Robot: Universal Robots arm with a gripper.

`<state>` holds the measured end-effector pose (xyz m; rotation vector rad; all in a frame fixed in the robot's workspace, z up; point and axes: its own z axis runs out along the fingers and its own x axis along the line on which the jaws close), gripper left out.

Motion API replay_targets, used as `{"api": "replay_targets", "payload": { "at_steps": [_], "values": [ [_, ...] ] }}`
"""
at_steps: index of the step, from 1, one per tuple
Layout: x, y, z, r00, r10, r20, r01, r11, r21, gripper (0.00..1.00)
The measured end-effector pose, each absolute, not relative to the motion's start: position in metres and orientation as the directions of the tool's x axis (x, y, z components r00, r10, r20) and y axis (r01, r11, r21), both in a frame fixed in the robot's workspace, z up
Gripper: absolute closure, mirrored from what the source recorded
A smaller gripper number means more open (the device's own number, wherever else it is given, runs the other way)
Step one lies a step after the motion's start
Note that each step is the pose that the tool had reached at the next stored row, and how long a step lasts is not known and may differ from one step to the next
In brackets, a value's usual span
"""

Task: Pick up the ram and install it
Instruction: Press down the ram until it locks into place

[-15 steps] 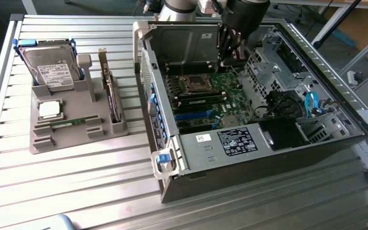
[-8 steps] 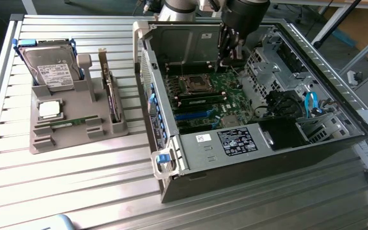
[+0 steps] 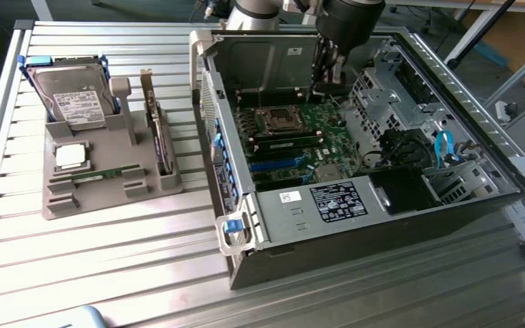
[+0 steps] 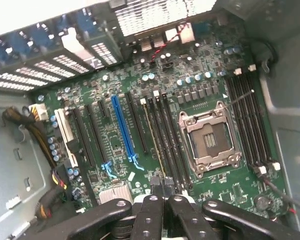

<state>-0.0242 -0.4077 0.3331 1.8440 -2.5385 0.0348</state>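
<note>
Green and thin, one ram [image 3: 106, 175] lies flat in the grey tray [image 3: 62, 205], at nine o'clock from the open case [image 3: 335, 253]. A second stick [image 3: 286, 145] appears seated in a slot at six o'clock from the empty socket [image 3: 279, 119]. Farther back, the gripper [image 3: 329, 85] hangs over the board's twelve o'clock end, fingers pressed together, nothing plainly between them. Good handling likely means gripping the stick mid-length, keeping it parallel to its slot and pressing evenly.
</note>
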Motion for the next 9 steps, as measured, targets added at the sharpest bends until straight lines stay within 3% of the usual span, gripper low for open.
{"api": "replay_targets", "payload": {
  "at_steps": [9],
  "values": [
    [-0.0242,-0.4077,0.3332,-0.427,-0.904,0.016,-0.904,0.426,-0.016,0.89]
  ]
}}
